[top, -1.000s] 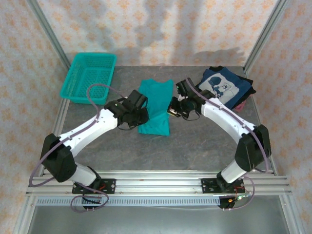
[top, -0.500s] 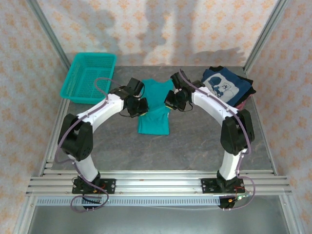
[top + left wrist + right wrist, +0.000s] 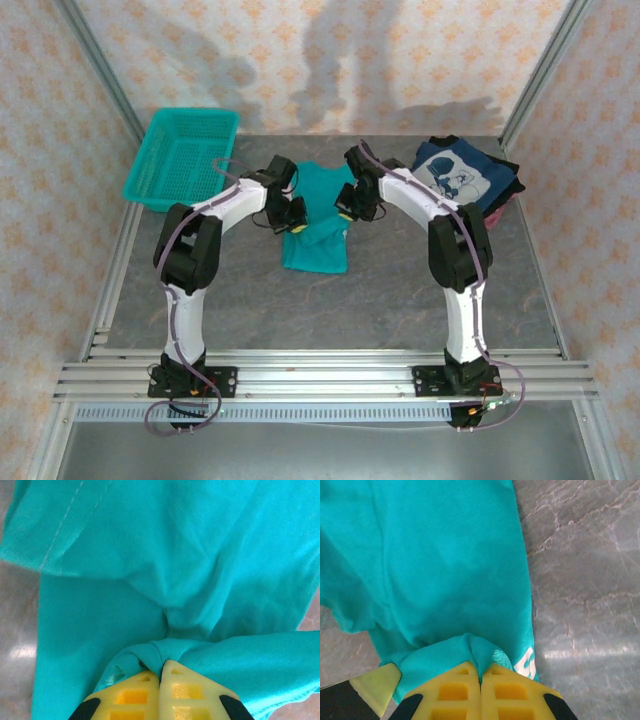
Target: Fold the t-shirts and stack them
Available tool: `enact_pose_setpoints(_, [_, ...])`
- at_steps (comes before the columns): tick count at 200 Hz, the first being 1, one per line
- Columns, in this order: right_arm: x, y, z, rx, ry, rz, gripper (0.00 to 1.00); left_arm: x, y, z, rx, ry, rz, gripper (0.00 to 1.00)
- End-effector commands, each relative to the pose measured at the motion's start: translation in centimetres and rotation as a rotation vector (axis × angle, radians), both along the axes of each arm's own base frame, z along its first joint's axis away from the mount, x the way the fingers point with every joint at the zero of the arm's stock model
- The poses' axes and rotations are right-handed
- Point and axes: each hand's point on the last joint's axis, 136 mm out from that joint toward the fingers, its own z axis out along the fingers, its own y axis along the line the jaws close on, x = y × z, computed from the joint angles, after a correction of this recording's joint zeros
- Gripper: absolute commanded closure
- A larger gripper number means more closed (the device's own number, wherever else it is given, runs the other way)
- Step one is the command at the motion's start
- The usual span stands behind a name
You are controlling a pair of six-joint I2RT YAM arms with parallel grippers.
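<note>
While the left claw (image 3: 161, 672) is pinched tight on a fold of the teal t-shirt (image 3: 175, 555) and the right claw (image 3: 481, 675) likewise, the cloth looks limp and light; hems and corners should grip best. It lies central on the worktop (image 3: 400, 300), the navy t-shirt (image 3: 460, 178) folded far right.

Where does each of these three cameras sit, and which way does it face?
Top external: above and behind the robot, looking down on the grey table; left claw, right claw.
Left wrist: on the left arm, facing the teal cloth t-shirt; yellow fingers.
Right wrist: on the right arm, same shirt; yellow fingers.
All share the shirt.
</note>
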Motion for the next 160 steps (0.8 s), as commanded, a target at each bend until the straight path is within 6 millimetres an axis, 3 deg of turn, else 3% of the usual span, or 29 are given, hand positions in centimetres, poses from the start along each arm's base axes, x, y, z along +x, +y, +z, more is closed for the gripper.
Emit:
enact_pose_setpoints(1, [1.9, -0.7, -0.7, -0.003, 0.009, -0.049, 0.93, 1.7, -0.2, 0.3, -0.025, -0.022, -0.014, 0.97])
enact_pose_setpoints(19, [3.7, -0.5, -1.4, 0.042, 0.012, -0.082, 0.87, 2.9, -0.2, 0.2, -0.047, -0.031, 0.018, 0.94])
enact_pose_setpoints(29, [5.0, -0.1, -1.2, 0.103, 0.003, -0.101, 0.78, 3.5, -0.1, 0.7, -0.058, -0.045, 0.036, 0.9])
enact_pose_setpoints(49, [7.7, 0.7, 1.0, 0.231, -0.059, -0.116, 0.58, 4.8, 0.1, 2.7, -0.089, -0.089, 0.074, 0.74])
enact_pose_setpoints(70, [8.7, 0.8, 4.0, 0.273, -0.124, -0.07, 0.49, 5.2, 0.6, 5.8, -0.095, -0.151, 0.108, 0.57])
enact_pose_setpoints(92, [7.3, 0.5, 6.0, 0.273, -0.166, -0.009, 0.44, 4.7, 1.4, 9.2, -0.092, -0.224, 0.133, 0.45])
enact_pose_setpoints(106, [5.9, 0.0, 6.9, 0.271, -0.181, 0.009, 0.42, 3.7, 2.3, 10.4, -0.061, -0.244, 0.143, 0.42])
enact_pose_setpoints(114, [4.9, -0.2, 7.3, 0.274, -0.189, 0.016, 0.39, 2.8, 2.7, 12.0, -0.06, -0.273, 0.144, 0.41])
enact_pose_setpoints(142, [1.5, -1.3, 7.8, 0.271, -0.2, 0.048, 0.36, -0.7, 3.9, 12.4, 0.006, -0.269, 0.134, 0.38])
enact_pose_setpoints(160, [-0.3, -1.6, 7.2, 0.273, -0.192, 0.058, 0.36, -2.5, 3.6, 11.4, 0.023, -0.249, 0.106, 0.38])
